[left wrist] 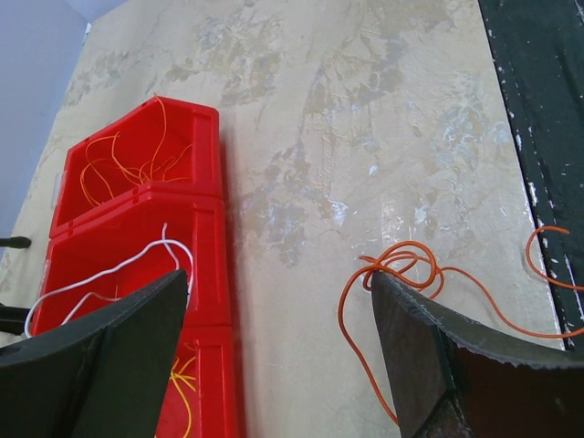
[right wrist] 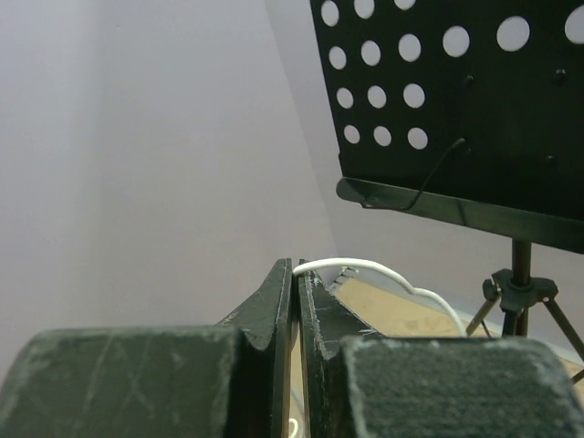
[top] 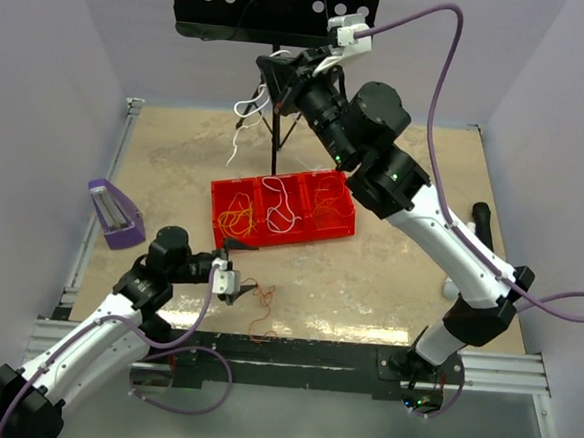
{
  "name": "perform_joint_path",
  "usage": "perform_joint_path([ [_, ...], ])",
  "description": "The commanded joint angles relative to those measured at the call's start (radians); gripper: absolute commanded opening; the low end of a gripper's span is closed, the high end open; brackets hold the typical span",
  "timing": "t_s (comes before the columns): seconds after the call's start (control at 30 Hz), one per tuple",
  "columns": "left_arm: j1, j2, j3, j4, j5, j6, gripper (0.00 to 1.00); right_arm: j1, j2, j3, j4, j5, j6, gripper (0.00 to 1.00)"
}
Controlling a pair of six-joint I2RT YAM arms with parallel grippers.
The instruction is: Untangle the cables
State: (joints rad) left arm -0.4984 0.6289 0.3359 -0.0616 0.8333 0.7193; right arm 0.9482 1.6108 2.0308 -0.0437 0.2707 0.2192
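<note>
One mottled tan table (top: 388, 286) carries one black perforated music stand (top: 277, 7) at its far edge. At centre sits one red tray (top: 270, 240) of three compartments, with yellow cables in the left one, orange cables (top: 237, 215) in the right one and white cables (top: 283, 208) in the middle one, and at the left one purple wedge-shaped object (top: 112, 211). Of the two grippers, the right gripper (right wrist: 295, 274) is high before the stand, jaws closed on one white cable (right wrist: 365, 266) that hangs below it. The left gripper (top: 230, 280) is spread wide and grasps nothing, low over the table by the tray's near-left corner, with loose orange cables (left wrist: 401, 269) lying on the table just beside it.
</note>
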Motion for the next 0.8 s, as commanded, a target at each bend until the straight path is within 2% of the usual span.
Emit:
perform_joint_path([
  [0.0, 0.009, -0.02, -0.012, -0.027, 0.01, 0.023, 0.86, -0.052, 0.023, -0.029, 0.082, -0.079, 0.048, 0.0],
  [0.23, 0.015, -0.044, -0.032, 0.032, -0.01, -0.033, 0.89, -0.091, 0.043, -0.089, 0.114, -0.102, 0.065, 0.0],
  [0.77, 0.043, -0.072, -0.018, 0.013, -0.031, -0.04, 0.87, -0.124, 0.07, -0.205, 0.166, -0.113, 0.091, 0.0],
])
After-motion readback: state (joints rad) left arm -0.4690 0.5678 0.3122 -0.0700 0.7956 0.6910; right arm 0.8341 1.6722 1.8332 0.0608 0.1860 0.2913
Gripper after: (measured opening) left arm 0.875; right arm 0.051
